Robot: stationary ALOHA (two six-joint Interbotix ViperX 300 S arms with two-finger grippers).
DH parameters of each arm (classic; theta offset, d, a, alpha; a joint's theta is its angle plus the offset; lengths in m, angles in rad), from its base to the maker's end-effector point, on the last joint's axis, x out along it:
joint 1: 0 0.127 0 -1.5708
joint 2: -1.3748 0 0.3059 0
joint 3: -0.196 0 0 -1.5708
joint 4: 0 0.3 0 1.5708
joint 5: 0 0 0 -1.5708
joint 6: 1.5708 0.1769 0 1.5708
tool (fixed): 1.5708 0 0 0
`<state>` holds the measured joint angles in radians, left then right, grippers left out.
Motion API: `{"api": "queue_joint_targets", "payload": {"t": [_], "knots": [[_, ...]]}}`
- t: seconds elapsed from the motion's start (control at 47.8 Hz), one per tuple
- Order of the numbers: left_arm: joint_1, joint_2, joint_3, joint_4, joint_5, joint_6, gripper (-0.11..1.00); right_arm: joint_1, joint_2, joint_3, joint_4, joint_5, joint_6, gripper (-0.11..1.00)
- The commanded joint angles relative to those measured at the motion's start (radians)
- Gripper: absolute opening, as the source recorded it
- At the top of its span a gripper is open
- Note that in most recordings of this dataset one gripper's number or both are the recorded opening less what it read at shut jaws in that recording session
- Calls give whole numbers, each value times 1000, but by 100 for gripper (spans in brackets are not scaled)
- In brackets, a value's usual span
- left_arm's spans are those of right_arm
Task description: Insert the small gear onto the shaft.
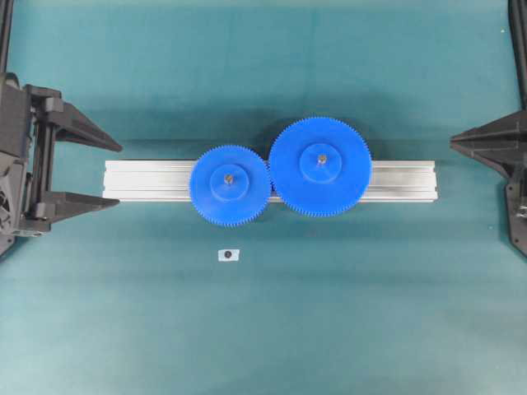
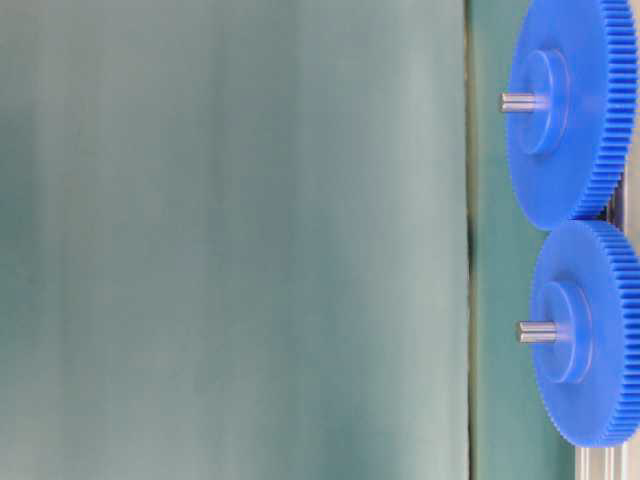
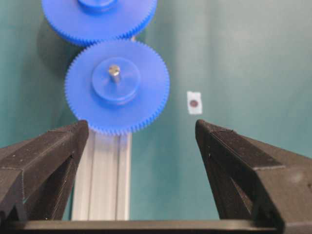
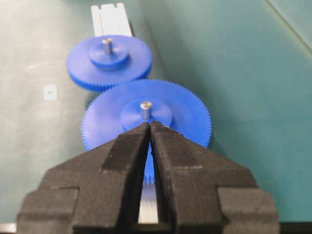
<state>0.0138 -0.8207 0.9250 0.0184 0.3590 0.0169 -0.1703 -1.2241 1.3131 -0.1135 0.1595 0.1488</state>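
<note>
Apparently past the seating itself: find the small gear [image 1: 230, 181] straight ahead of the left tool [image 1: 119, 174], a little off its centre line, lying flat on the aluminium rail [image 1: 148, 179] with the shaft [image 1: 229, 175] poking up through the hub. Read the left tool as released, fingers spread wide, gripping nothing, well short of the teeth. Read the right tool [image 4: 149, 124] as clenched on nothing, tips pressed together, with the larger gear [image 1: 319, 166] just in front of them and the small gear beyond that.

Judge what remains as checking and backing away cleanly. Look from the table-level view for the pin standing proud of the hub and the wheel sitting square, not tilted; confirm teeth meshed with the larger gear at the touching rims. Withdraw each tool along its own axis, away from the rail, not sideways across it, so no finger clips a rim and lifts the wheel. Leave alone the small white tag with a dark dot [image 1: 228, 255] on the worktop [image 1: 247, 329], ahead of the left tool toward its other finger
</note>
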Motion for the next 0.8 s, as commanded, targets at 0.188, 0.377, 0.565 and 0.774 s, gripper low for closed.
{"api": "queue_joint_targets", "payload": {"t": [0.188,0.377,0.565,0.774], "knots": [[-3,0,-12,3,-9,-2,89,-5,8,-9,-3,8,-3,17],[-3,3,-11,3,-11,-3,89,-5,8,-6,-2,6,6,17],[-3,3,-2,3,-34,-3,89,-5,8,-6,-2,9,23,17],[-3,3,11,3,-60,-41,89,-5,11,-6,-2,11,23,17]]}}
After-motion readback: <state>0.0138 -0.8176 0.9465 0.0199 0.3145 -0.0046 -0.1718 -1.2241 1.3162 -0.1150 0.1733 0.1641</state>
